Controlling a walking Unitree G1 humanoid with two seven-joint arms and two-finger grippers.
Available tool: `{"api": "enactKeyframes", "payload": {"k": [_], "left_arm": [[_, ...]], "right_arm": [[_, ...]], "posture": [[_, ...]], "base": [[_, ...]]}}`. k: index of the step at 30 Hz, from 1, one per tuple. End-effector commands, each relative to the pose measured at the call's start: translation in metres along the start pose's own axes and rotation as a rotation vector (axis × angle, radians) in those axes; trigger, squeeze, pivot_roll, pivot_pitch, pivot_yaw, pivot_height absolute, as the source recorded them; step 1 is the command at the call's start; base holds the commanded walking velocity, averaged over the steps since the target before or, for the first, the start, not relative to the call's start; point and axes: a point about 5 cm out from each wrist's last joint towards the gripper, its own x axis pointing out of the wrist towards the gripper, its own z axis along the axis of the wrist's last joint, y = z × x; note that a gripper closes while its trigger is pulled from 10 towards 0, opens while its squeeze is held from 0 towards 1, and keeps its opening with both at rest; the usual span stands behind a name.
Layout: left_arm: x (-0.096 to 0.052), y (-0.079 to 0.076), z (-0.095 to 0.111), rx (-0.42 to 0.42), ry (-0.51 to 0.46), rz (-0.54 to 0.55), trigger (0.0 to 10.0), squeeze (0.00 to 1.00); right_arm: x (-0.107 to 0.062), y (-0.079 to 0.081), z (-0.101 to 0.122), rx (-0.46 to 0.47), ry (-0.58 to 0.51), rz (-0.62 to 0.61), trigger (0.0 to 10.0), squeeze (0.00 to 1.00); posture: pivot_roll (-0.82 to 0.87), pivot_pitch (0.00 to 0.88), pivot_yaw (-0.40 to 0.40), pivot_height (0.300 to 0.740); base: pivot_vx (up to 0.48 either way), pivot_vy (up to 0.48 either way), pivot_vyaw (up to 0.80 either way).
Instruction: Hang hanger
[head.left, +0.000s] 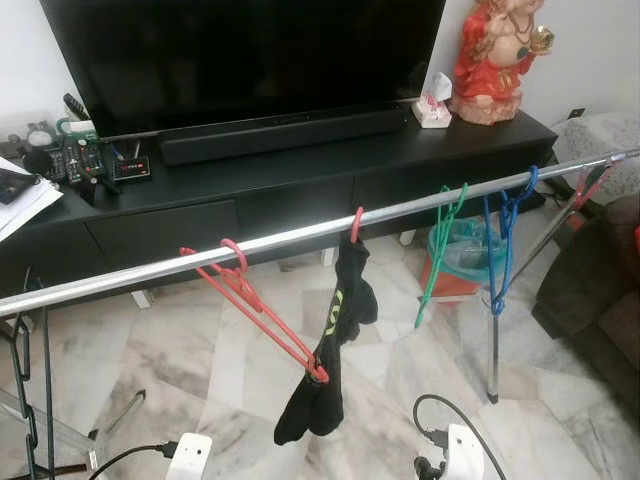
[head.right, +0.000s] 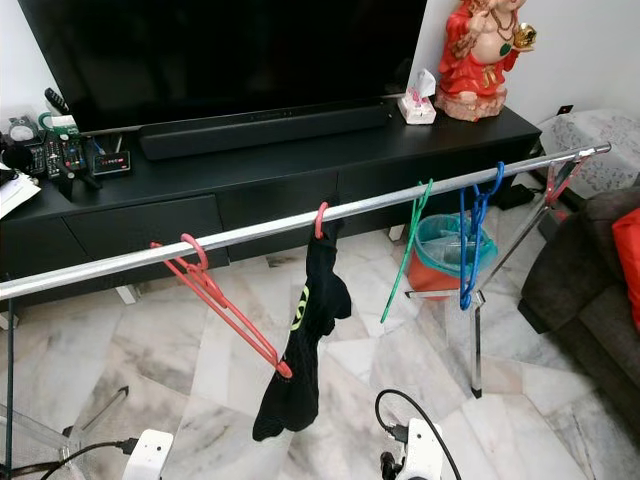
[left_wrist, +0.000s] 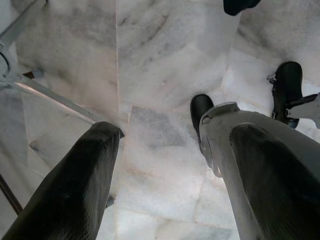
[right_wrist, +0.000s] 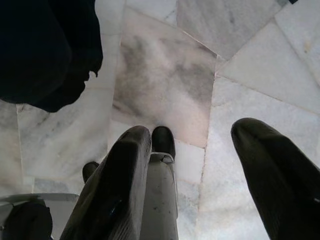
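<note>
Red hanger (head.left: 262, 315) with black garment (head.left: 326, 360) hangs on rail (head.left: 150, 270) mid-span; another red hanger just left of it, bare rail to the right, then green hanger (head.left: 440, 250) and blue hanger (head.left: 505, 235) toward the right end. Left gripper (left_wrist: 170, 165) and right gripper (right_wrist: 192, 165) low, fingers spread, empty, over marble floor (left_wrist: 165, 60).

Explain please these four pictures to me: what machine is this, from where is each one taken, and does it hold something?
A humanoid robot stands before a metal clothes rail. The top two pictures come from its head cameras, looking forward and down. On the rail hang a red hanger carrying a black garment, another red hanger, a green hanger and a blue hanger; behind is a TV cabinet. The lower two come from wrist cameras, looking down at the marble floor. The left gripper and right gripper are open, holding nothing.
</note>
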Motion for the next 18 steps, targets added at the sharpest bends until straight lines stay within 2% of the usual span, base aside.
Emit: {"api": "enactKeyframes", "payload": {"k": [1, 18], "left_arm": [[-0.0011, 0.0000, -0.0110, 0.014, 0.034, -0.002, 10.0, 0.00], [-0.0021, 0.0005, -0.0176, 0.018, 0.049, -0.001, 10.0, 0.00]], "right_arm": [[-0.0007, -0.0025, -0.0026, 0.006, 0.003, -0.012, 10.0, 0.00], [-0.0005, -0.0017, -0.0018, 0.013, 0.000, -0.010, 10.0, 0.00]], "posture": [[0.11, 0.035, -0.048, 0.736], [0.12, 0.051, -0.048, 0.736]], "base": [[-0.315, 0.000, 0.00], [-0.309, 0.000, 0.00]]}}
